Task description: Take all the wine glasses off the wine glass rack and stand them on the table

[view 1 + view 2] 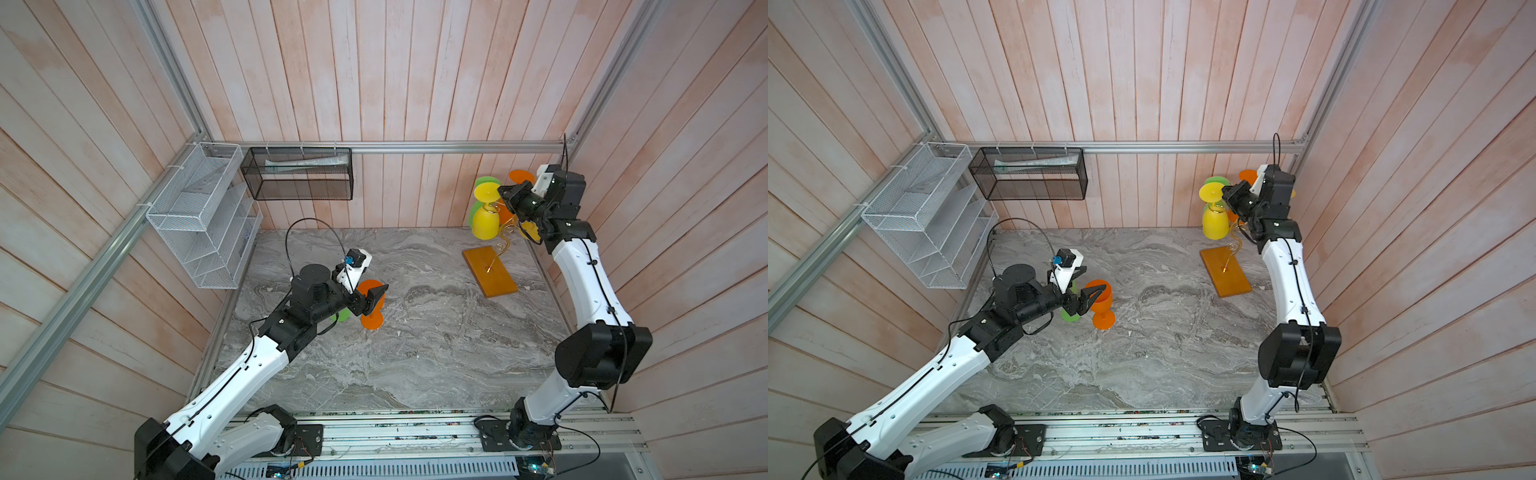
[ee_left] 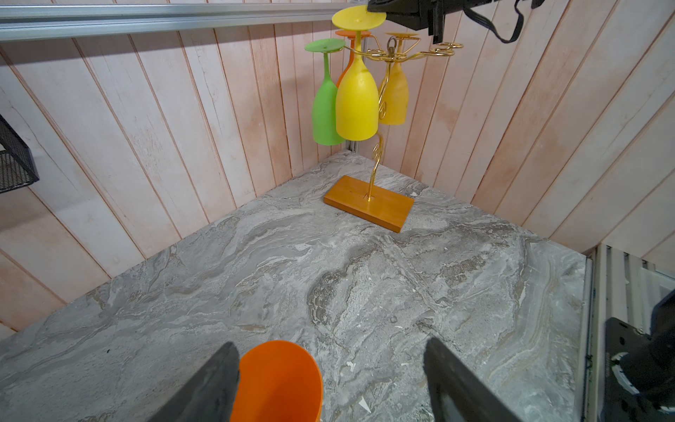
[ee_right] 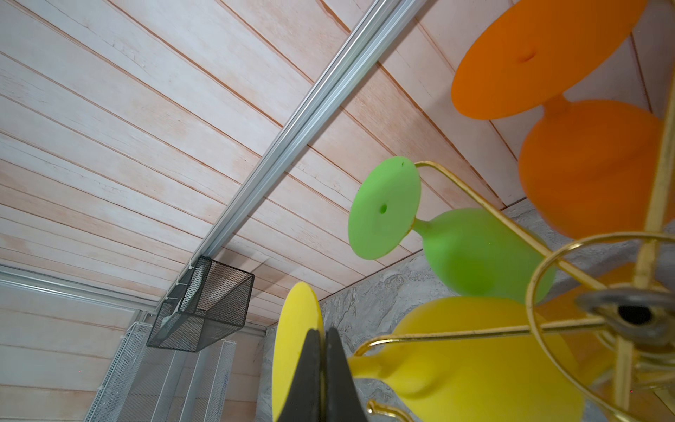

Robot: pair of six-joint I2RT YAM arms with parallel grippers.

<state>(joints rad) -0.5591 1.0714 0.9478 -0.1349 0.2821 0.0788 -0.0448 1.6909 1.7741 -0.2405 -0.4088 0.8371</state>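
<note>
Six matte wine glasses were counted: four hung bowl-down on the gold wire wine glass rack (image 2: 369, 206), and two stood on the grey marbled table (image 2: 328, 292).

The single rack, on its orange-brown wooden base, stood in the far corner on the right arm's side. It carried one yellow wine glass (image 2: 357, 102), one green hanging glass (image 2: 324, 109), one orange hanging glass (image 3: 584, 164) and one amber hanging glass (image 2: 395, 98). On the table were one orange standing glass (image 2: 277, 380) and one green standing glass (image 1: 1070, 313).

The right gripper (image 3: 322, 336) had its jaws pinched on the thin foot disc of the yellow wine glass, and that foot sat higher than its neighbours'. The left gripper (image 2: 330, 345) had its jaws wide open above the orange standing glass and gripped nothing.

The glass was judged light, stiff, smooth and probably plastic rather than brittle. The foot rim gives slim purchase, so the bowl may swing. The stem would be the surer hold.
</note>
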